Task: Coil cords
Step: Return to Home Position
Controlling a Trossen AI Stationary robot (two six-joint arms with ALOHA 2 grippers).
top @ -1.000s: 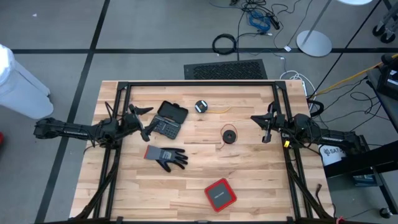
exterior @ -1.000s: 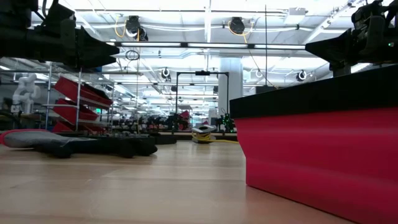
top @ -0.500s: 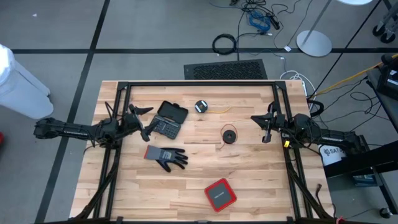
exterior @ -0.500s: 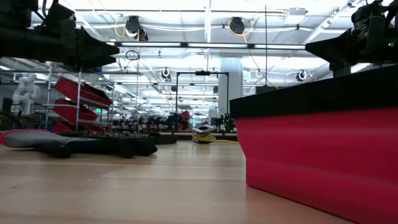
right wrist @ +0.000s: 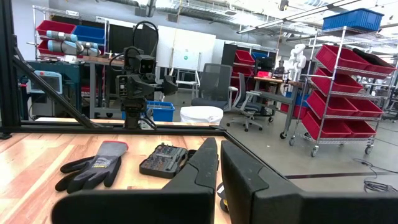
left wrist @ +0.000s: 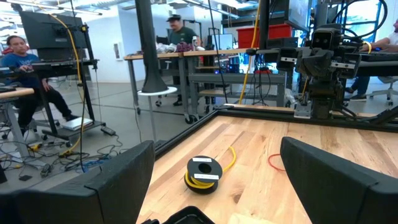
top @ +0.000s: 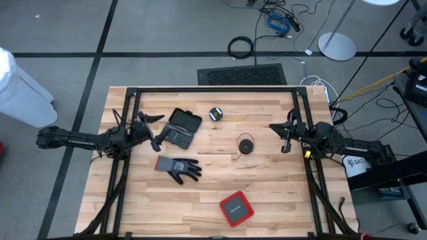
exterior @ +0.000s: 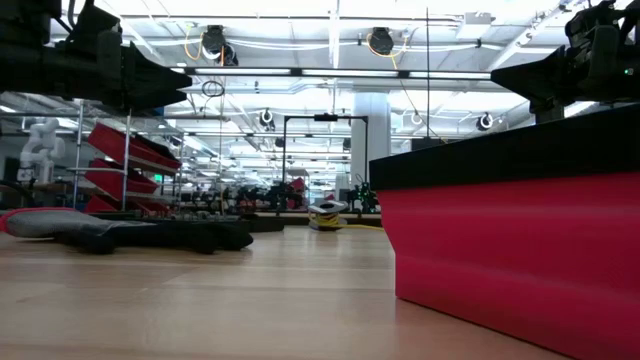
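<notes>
High view: the wooden table (top: 267,193) carries both cords near its middle. The yellow wire (top: 215,113) is wound on a small black spool toward the far edge, and a short yellow tail lies loose on the wood beside it. The red wire (top: 245,145) sits coiled on a second dark spool nearer the centre, well apart from the first.

Containers:
- The black case (top: 181,128) lies open just beside the left gripper. Rows of small bits are seated in it, and the right wrist view confirms this.
- The red box (top: 236,208) is closed near the front edge. Its contents cannot be seen.

The grey glove (top: 178,168) lies flat between the case and the red box, touching neither.

The left gripper (top: 157,131) hangs over the left side of the table, level with the case. Its fingers are spread wide and hold nothing. In the left wrist view the yellow spool shows through the gap between them, farther off on the table.

The right gripper (right wrist: 219,152) is over the right side of the table, facing the left arm across the red wire. In the right wrist view its fingers stand almost together with only a narrow slit between them, and nothing is clamped.

The low view shows both grippers raised clear of the table surface. People are seated and standing at benches in the room beyond the table.
</notes>
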